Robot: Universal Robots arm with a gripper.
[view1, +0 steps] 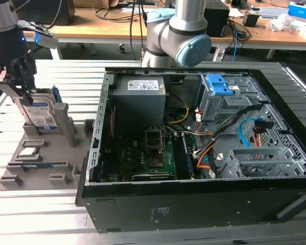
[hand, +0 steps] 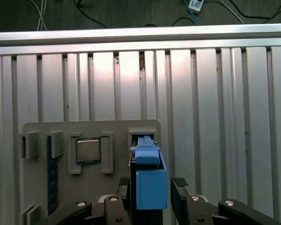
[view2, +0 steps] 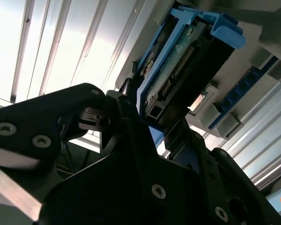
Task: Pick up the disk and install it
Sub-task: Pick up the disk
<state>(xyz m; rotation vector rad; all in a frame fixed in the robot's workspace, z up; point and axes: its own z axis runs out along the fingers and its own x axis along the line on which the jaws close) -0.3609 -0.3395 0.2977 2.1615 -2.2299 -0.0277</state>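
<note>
You had the slatted counter (view1: 46,224) carrying the open computer case (view1: 194,209), which took the centre and right of the exterior view. At the left of that frame lay the grey holder (view1: 46,168), and the disk (view1: 41,116) stood upright in its slot. The gripper (view1: 25,92) hung at the upper left, at the disk's top edge. In the first wrist view its fingers (hand: 180,192) stood on both sides of the disk (hand: 151,190), narrowly apart, with a thin gap visible on one side.
</note>
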